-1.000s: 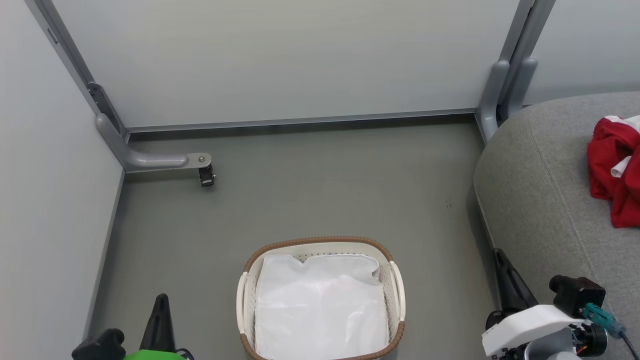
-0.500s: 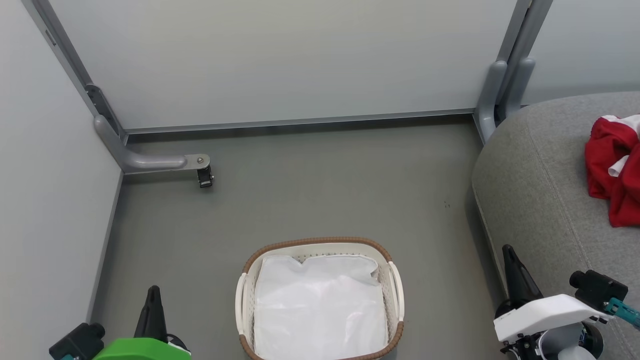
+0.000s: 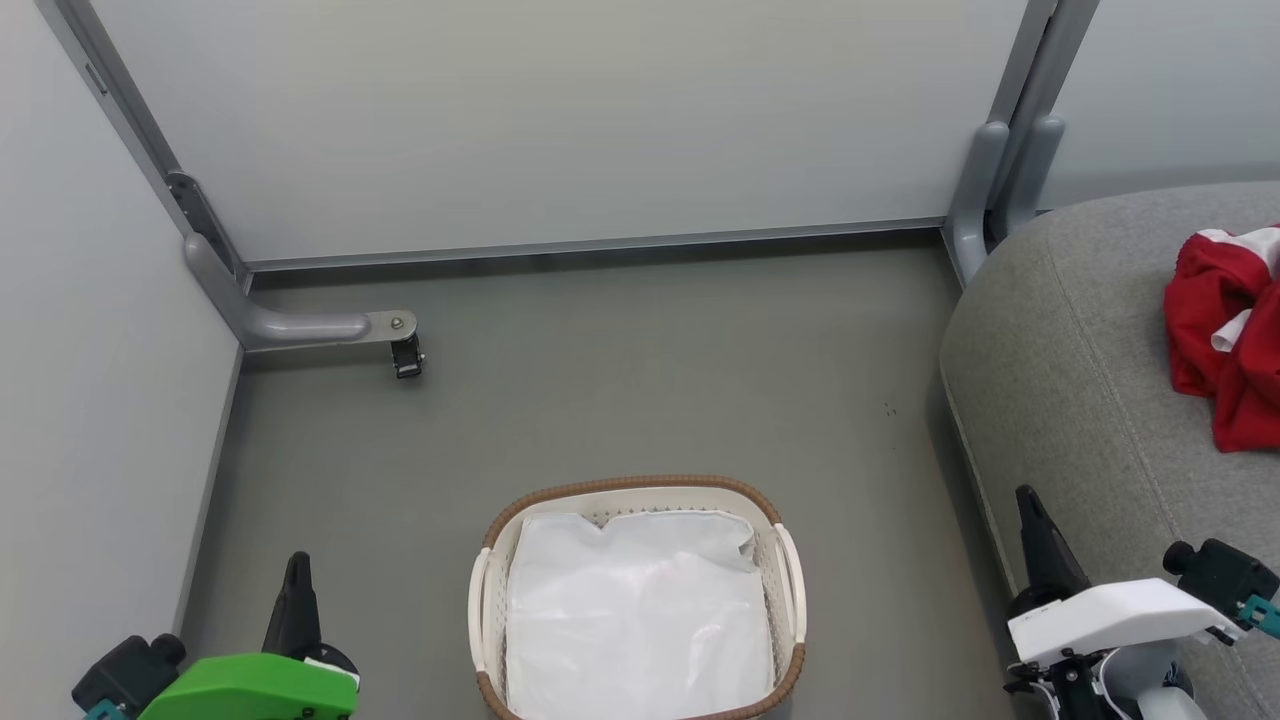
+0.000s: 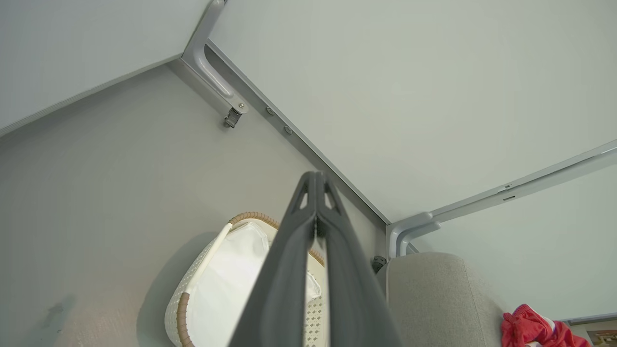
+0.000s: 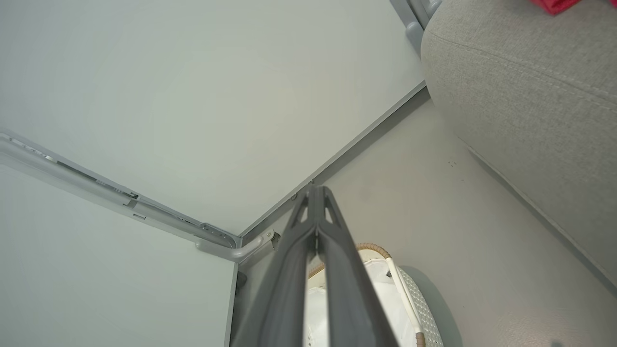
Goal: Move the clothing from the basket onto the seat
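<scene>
The basket (image 3: 640, 486) stands on the floor at the bottom centre, holding just its white liner (image 3: 640, 620); it also shows as the basket (image 4: 193, 299) and the basket (image 5: 409, 303) in the wrist views. Red clothing (image 3: 1225, 335) with white trim lies crumpled on the grey seat (image 3: 1080, 370) at the right edge; clothing (image 4: 535, 330) and seat (image 4: 434, 299) appear at the lower right of the left wrist view. My left gripper (image 3: 297, 565) is shut and empty left of the basket. My right gripper (image 3: 1027, 500) is shut and empty beside the seat's front edge.
Pale partition walls (image 3: 560, 120) close off the far side and the left. A grey bracket foot with a small black caster (image 3: 408, 352) juts onto the floor at the far left. A grey post (image 3: 985, 180) stands by the seat's far corner.
The left gripper has slid left and up in the head view, and the right gripper has shifted right toward the seat. The view itself has drifted slightly left. Both grippers stay shut.
</scene>
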You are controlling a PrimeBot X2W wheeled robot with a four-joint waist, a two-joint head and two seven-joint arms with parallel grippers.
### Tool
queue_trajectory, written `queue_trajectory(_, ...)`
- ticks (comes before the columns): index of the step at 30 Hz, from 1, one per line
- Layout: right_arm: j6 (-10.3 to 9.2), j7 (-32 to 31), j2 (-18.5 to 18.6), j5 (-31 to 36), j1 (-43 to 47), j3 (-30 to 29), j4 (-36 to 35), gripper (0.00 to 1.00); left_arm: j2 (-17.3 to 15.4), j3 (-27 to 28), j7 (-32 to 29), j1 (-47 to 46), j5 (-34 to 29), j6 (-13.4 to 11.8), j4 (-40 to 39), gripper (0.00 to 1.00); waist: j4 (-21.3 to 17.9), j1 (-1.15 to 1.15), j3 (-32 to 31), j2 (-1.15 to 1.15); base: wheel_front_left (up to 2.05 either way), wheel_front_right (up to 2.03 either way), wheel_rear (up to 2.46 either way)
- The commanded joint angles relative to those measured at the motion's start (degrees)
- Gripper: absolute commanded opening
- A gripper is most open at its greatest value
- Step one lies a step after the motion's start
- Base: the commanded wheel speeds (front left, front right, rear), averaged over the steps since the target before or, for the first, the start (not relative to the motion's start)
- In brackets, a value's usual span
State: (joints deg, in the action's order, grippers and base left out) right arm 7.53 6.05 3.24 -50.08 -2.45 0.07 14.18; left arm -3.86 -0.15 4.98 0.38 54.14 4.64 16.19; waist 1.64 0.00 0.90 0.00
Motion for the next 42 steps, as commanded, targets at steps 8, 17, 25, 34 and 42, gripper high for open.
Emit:
queue_trajectory(8,-0.03,-1.74,0.62,-6.82,-1.69,-0.92,-0.64,0.0,0.18,1.29,-1.81,-2.32,6.09,0.7,-1.02,0.0,-0.16,0.0,-0.07,0.0,0.0,0.0,0.0)
queue_trajectory(17,-0.04,-3.26,0.68,-12.64,-2.13,-1.59,-0.61,0.0,0.28,2.14,-3.34,-3.11,11.12,1.07,-1.2,0.0,-0.34,0.0,-0.15,0.0,0.0,0.0,0.0)
queue_trajectory(25,-0.04,-4.53,0.71,-17.32,-2.34,-2.17,-0.58,0.0,0.38,2.91,-4.6,-3.69,15.3,1.39,-1.35,0.0,-0.5,0.0,-0.22,0.0,0.0,0.0,0.0)
queue_trajectory(34,-0.04,-5.89,0.71,-22.26,-2.66,-2.76,-0.54,0.0,0.48,3.61,-5.96,-4.33,19.64,1.65,-1.55,0.0,-0.67,0.0,-0.29,0.0,0.0,0.0,0.0)
queue_trajectory(42,-0.05,-7.03,0.7,-26.29,-2.99,-3.28,-0.51,0.0,0.58,4.27,-7.04,-4.92,23.18,1.98,-1.69,0.0,-0.83,0.0,-0.36,0.0,0.0,0.0,0.0)
